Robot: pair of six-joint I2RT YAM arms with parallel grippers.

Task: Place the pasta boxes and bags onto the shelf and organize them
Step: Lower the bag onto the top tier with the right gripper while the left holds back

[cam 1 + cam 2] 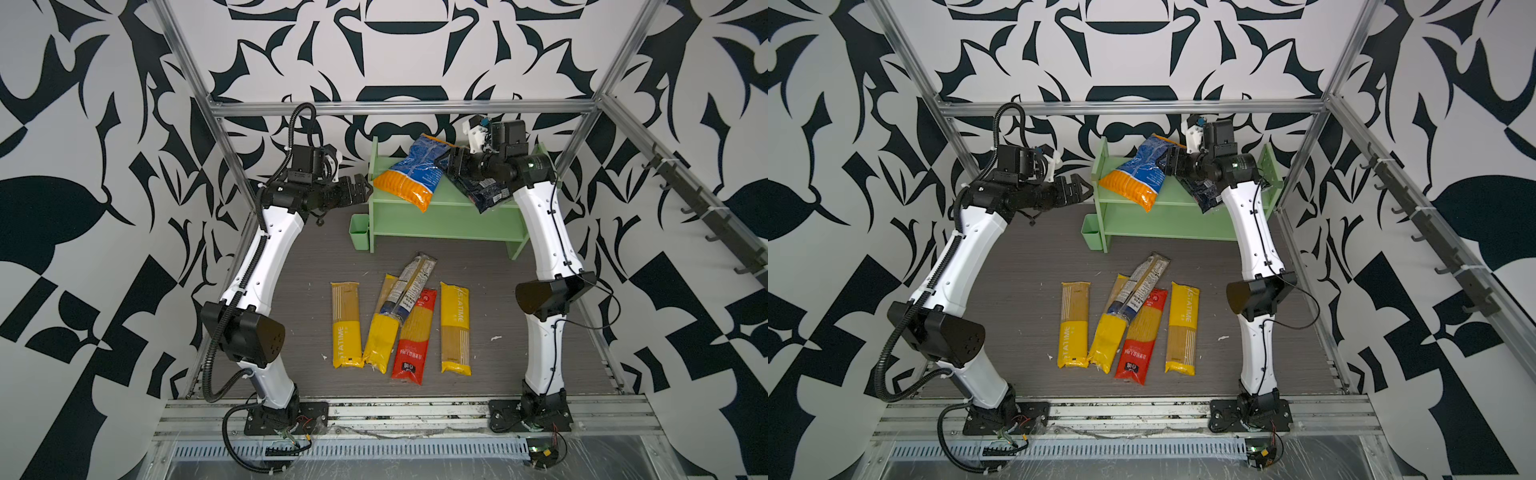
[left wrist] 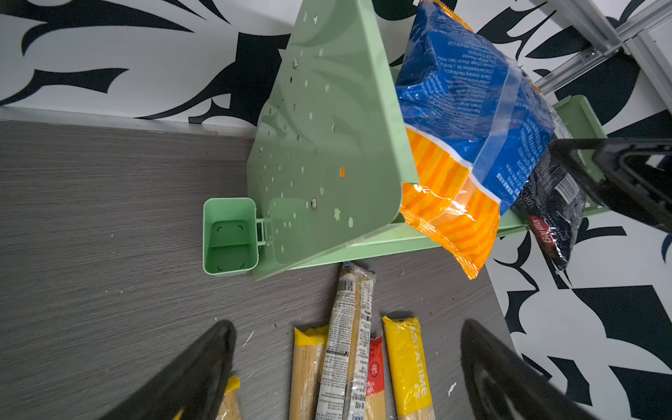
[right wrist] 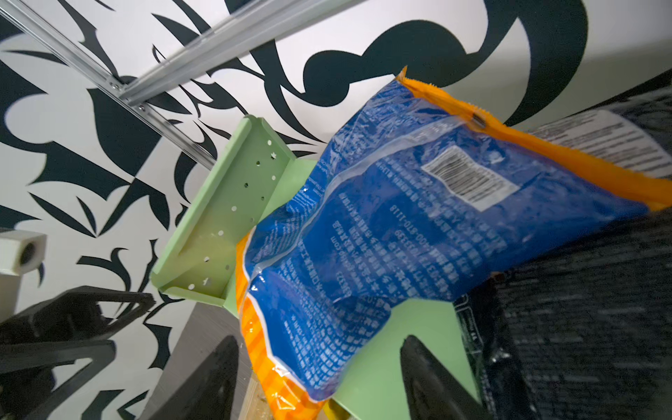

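Blue-and-orange plastic pasta bag (image 1: 415,174) on the light green two-tier shelf (image 1: 444,224), long axis 1-to-7 o'clock; your right gripper (image 3: 320,342), jaws apart, empty, sits nearer at its 2 o'clock; left gripper (image 1: 361,189) spread wide.

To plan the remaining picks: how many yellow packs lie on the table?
3. Left pack, second pack beside it, partly under the clear pack, and right pack beyond the red pack. I see no hidden ones.

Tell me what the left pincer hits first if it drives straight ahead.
Probably the shelf's hole-dotted side panel, just ahead of the open left pincer; depth is hard to judge.
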